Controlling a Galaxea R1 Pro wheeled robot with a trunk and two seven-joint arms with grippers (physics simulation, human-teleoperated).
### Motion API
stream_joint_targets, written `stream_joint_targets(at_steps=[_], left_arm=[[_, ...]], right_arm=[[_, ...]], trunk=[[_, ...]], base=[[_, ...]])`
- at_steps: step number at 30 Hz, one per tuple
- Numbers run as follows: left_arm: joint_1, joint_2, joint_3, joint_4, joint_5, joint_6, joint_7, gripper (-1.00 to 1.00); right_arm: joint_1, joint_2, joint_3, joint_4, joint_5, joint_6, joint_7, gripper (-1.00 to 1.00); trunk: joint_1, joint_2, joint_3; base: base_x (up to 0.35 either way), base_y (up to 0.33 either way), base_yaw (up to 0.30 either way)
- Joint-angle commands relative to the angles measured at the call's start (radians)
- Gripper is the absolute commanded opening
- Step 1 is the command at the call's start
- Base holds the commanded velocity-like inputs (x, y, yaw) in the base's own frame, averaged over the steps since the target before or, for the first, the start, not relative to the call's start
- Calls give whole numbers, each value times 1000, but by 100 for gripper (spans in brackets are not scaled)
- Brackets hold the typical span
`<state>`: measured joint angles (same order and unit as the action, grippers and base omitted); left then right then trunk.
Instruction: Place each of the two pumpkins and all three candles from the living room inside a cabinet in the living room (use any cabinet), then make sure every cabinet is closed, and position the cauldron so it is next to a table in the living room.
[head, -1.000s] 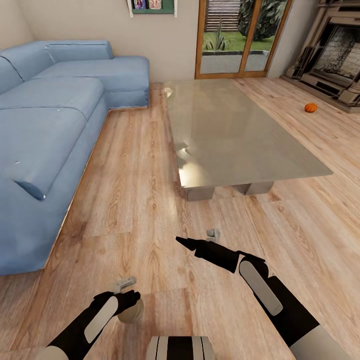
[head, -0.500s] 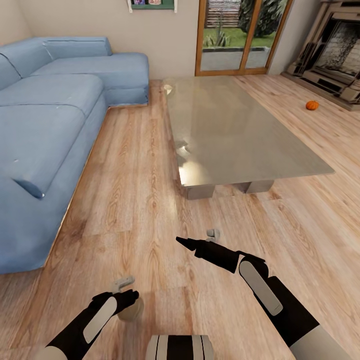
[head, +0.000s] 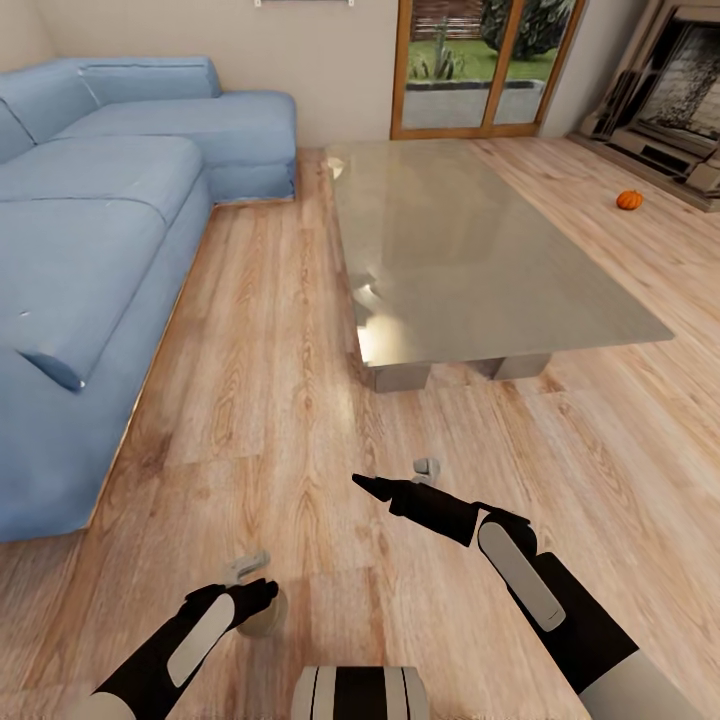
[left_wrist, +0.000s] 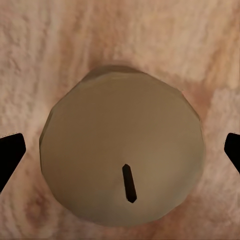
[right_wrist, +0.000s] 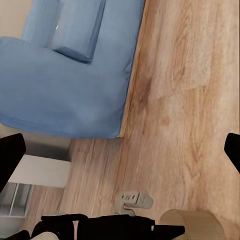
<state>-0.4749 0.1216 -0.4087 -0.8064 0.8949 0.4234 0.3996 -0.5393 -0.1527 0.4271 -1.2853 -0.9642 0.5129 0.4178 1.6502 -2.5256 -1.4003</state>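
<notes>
Little looks done: 1 candle (left_wrist: 122, 150) stands on the floor below the open left fingers (head: 262, 592), the right fingers (head: 372, 484) spread wide and empty, 1 pumpkin (head: 629, 200) lying far right beyond the table (head: 470, 250).

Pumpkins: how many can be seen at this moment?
1. The pumpkin sits on the wood floor at the far right, between the coffee table and the fireplace. A second one may be outside these views.
</notes>
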Motion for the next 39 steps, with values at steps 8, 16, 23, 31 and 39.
stream_joint_targets(at_steps=[8, 16, 23, 31, 39], left_arm=[[-1, 0, -5, 0, 10, 0, 10, 100], [-1, -2, -5, 0, 10, 0, 10, 100], [-1, -2, -5, 0, 10, 0, 9, 100], [-1, -2, -8, 0, 10, 0, 8, 100], [-1, -2, -9, 0, 10, 0, 8, 100]], right_arm=[[-1, -1, 1, 0, -7, 4, -2, 100], [-1, -1, 1, 1, -6, 4, -2, 100], [-1, 0, 1, 3, -6, 4, -2, 100], [-1, -1, 1, 4, -6, 3, -4, 100], [-1, -1, 1, 4, -6, 3, -4, 100]], trunk=[[3, -2, -28], [3, -2, -28], [3, -2, -28], [3, -2, -28], [4, -3, -39]], base=[[0, 0, 0], [0, 0, 0], [0, 0, 0], [0, 0, 0], [0, 0, 0]])
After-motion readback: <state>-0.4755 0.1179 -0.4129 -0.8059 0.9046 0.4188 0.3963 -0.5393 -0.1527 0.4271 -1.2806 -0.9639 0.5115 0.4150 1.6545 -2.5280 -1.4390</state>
